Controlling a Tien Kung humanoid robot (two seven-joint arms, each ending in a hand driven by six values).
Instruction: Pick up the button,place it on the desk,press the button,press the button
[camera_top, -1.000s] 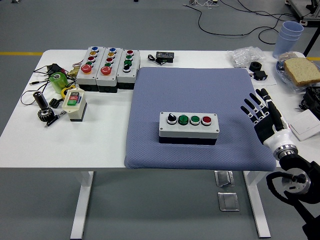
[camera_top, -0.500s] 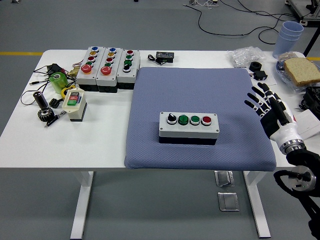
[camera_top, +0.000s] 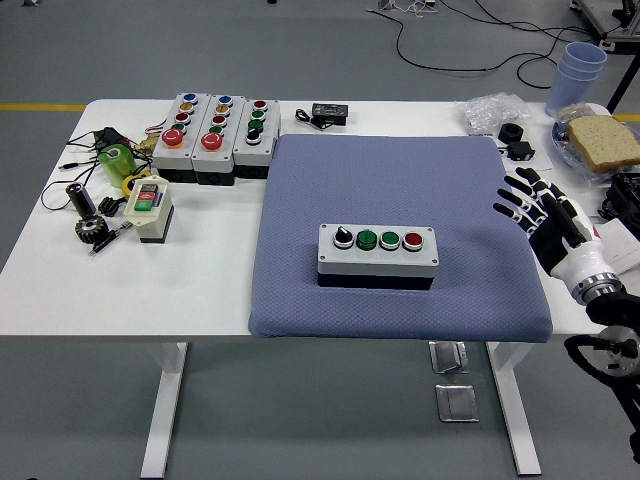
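Note:
A grey button box with a black knob, two green buttons and a red button lies on the blue-grey mat in the middle of the table. My right hand is at the mat's right edge, well to the right of the box, fingers spread and holding nothing. My left hand is out of view.
Three more button boxes stand at the back left. A small cream switch box, a green item, cables and metal parts lie at the left. A black adapter, blue cups, a bag and a slice of bread are at the back right.
My right hand has drawn back to the right and slightly up, away from the button box, with fingers still spread. The button box has not moved.

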